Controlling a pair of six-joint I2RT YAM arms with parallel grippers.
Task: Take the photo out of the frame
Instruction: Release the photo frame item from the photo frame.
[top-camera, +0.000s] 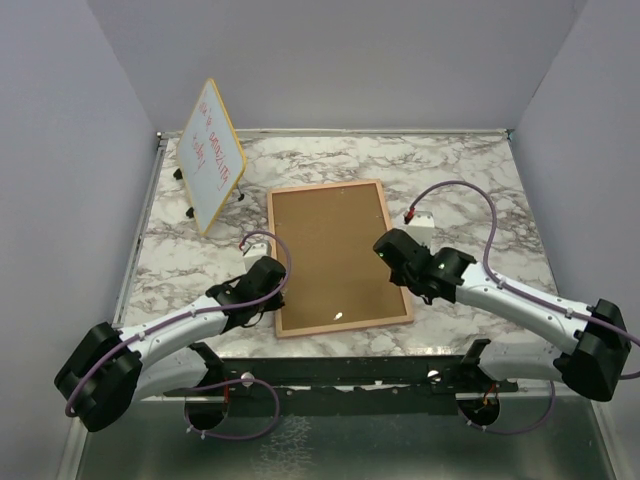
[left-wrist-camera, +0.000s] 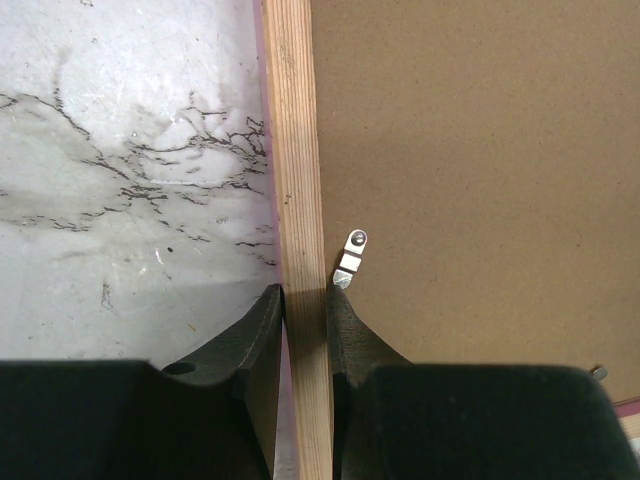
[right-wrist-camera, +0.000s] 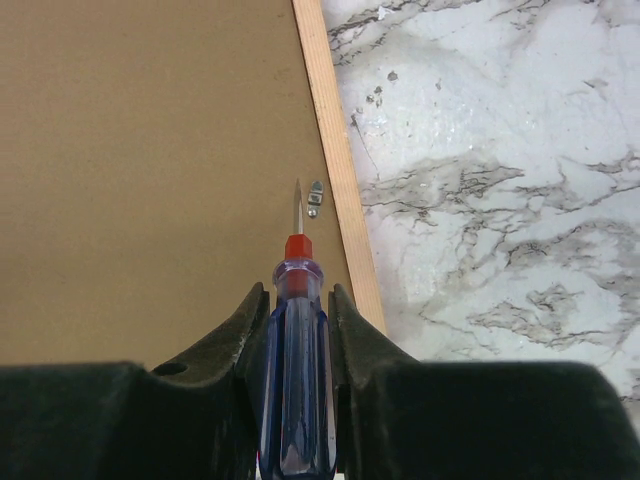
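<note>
Pale grey walls (top-camera: 350, 60) box in a marble-veined worktop (top-camera: 470, 180), where a yellow-edged whiteboard (top-camera: 212, 155) stands tilted at the left rear. The left end effector (left-wrist-camera: 305, 300) is clenched on the left wooden rail of the frame (top-camera: 335, 255), which lies back-up at mid-worktop. Near its right edge the right end effector (right-wrist-camera: 298, 292) grasps a blue-handled screwdriver (right-wrist-camera: 295, 390), its tip just beside a small metal clip (right-wrist-camera: 315, 197).

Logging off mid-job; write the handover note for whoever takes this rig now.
Left gripper: shut on the frame, at its left rail.
Right gripper: shut on a screwdriver, tip beside a clip near the right rail.
Frame lies back-up on the table; photo not in view.
Done: nothing out yet, backing in place.
Left: free the clips, lift the backing, pull the photo.
</note>
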